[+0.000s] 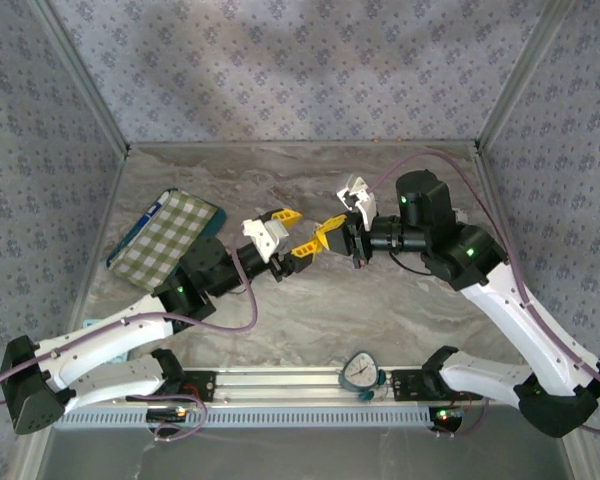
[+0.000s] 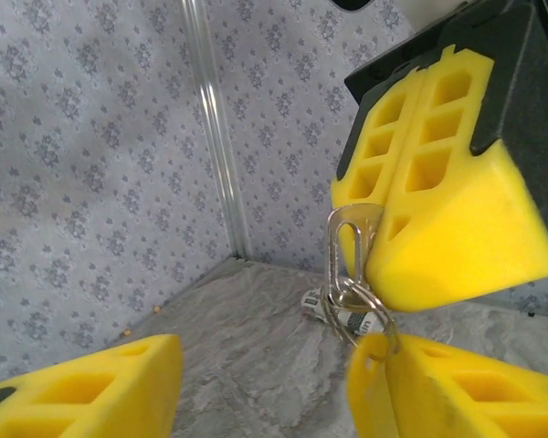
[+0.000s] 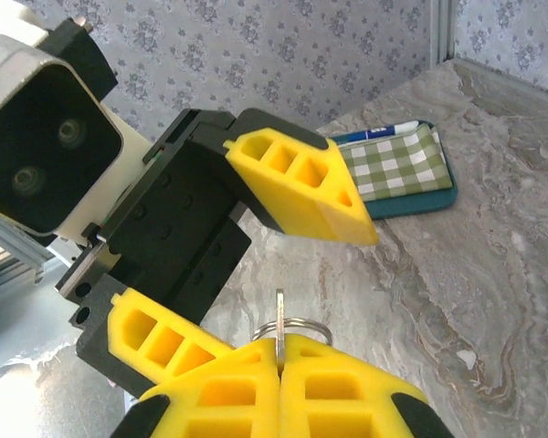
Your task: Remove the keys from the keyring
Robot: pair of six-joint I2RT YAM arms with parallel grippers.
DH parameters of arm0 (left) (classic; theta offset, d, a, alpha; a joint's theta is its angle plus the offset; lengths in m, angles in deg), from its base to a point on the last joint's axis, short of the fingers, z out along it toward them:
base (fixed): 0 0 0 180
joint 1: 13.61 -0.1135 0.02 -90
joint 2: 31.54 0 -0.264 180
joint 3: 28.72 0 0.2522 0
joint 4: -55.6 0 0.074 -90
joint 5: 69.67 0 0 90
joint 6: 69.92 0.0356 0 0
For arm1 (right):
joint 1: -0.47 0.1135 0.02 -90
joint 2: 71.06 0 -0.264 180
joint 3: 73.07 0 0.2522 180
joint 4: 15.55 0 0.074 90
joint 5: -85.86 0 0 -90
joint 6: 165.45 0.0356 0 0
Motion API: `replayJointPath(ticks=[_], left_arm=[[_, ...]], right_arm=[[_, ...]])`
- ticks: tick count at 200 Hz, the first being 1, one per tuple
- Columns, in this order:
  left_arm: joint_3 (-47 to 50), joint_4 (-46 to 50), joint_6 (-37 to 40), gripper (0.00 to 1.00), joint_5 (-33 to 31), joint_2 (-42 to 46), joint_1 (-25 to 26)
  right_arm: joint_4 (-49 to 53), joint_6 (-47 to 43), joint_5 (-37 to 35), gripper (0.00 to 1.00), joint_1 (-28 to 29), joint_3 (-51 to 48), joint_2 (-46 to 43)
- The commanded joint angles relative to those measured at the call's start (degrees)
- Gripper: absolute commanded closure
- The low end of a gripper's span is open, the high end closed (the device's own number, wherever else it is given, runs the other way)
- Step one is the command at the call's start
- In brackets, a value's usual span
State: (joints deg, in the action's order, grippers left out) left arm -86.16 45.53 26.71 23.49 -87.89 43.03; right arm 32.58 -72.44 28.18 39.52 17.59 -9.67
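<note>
Above the middle of the table my right gripper (image 1: 330, 232) is shut on a flat silvery key (image 3: 279, 318), whose end sticks out between the yellow pads (image 3: 347, 392). In the left wrist view the key (image 2: 346, 239) hangs from those pads with the wire keyring (image 2: 363, 306) looped through it. My left gripper (image 1: 292, 234) faces it, open, its fingers (image 3: 301, 187) spread to either side. The ring's lower edge touches the left gripper's right-hand fingertip (image 2: 388, 351). The rest of the key is hidden inside the pads.
A green checked pouch (image 1: 165, 238) lies at the left rear of the marble table (image 1: 280, 180). A small rolled printed label (image 2: 342, 315) lies on the table below the ring. A white dial (image 1: 361, 372) sits on the front rail. Patterned walls enclose three sides.
</note>
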Motion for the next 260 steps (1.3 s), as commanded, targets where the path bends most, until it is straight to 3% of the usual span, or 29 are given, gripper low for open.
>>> replayJointPath(ticks=[1,93,137,177,200,235,260], left_arm=[[-0.17,-2.13,0.04,0.36,0.26,0.20,0.13],[-0.79,-2.19,1.60,0.28,-0.95,-1.19,2.33],[-2.11,-2.84,1.60,0.36,-2.81,-2.53,2.33],[-2.32,-2.71,1.68,0.60,-3.43,-2.49,2.33],[-2.12,-2.66,1.73,0.84,-3.60,-2.18,2.33],[-1.68,-3.13,2.23,0.98,-3.76,-1.70,2.33],[-0.27,-6.04,2.64,1.00,-3.17,-1.04,2.33]], right_arm=[[1.66,-1.42,-0.65,1.00,0.44,2.01,-0.48],[1.23,-1.49,-1.36,1.00,1.18,1.89,-0.87],[1.37,-1.69,-1.20,1.00,1.79,1.85,-0.88],[1.48,-1.95,-1.20,1.00,2.05,1.68,-1.23],[1.65,-1.95,-1.29,1.00,2.01,1.42,-1.43],[1.75,-1.46,-1.20,1.00,1.75,1.03,-1.65],[0.61,-0.01,-0.17,1.00,0.65,0.15,-1.80]])
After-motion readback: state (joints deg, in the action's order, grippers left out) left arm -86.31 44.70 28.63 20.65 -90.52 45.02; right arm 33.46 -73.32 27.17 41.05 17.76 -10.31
